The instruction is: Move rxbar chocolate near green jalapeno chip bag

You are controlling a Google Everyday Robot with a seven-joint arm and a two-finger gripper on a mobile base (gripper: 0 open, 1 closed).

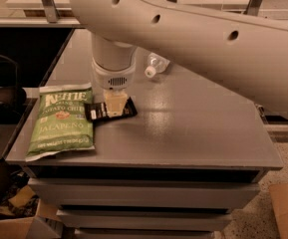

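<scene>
The rxbar chocolate (pixel 96 111) lies flat on the tabletop (pixel 193 128), its left end touching the green jalapeno chip bag (pixel 62 121). It is best released gently and not dragged. The claw (pixel 116 103) is pointed straight down onto the bar beneath the arm (pixel 193 39); its grip cannot be told.

The jalapeno chip bag (pixel 61 121) is lying flat at the front-left corner of the table (pixel 198 133), with the rxbar chocolate (pixel 96 111) lying just beside its upper right edge (touching or nearly so). The gripper (pixel 115 103) is hanging right over the bar's middle, and a water bottle (pixel 156 64) is lying behind them.
</scene>
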